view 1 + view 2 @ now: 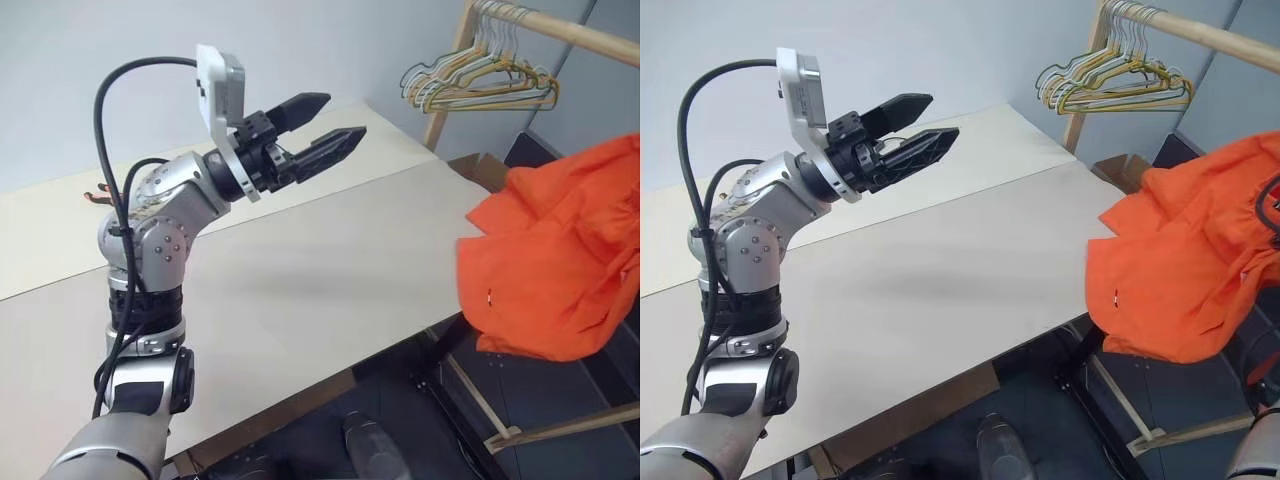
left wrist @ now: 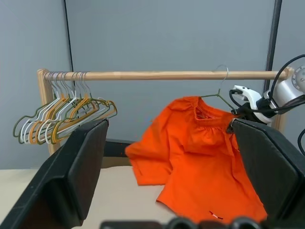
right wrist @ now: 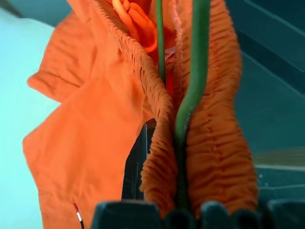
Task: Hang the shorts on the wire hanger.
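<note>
Presently the shorts (image 2: pixel 200 157) and wire hanger (image 2: pixel 220 94) are held clamped in the right claw (image 2: pixel 237 116) beside the bench (image 1: pixel 300 290). The left claw (image 1: pixel 325 125) is held wide and empty above it.

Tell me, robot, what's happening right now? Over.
Left end effector open, empty. Right end effector shut on bright orange fabric shorts and thin wire hanger, hook near wooden rail. Nothing in the way.

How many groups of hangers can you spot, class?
2. A bunch of hangers hangs at one end of the wooden rail; a single wire hanger sits inside the orange shorts near the other end. The bunch's exact number is unclear.
</note>
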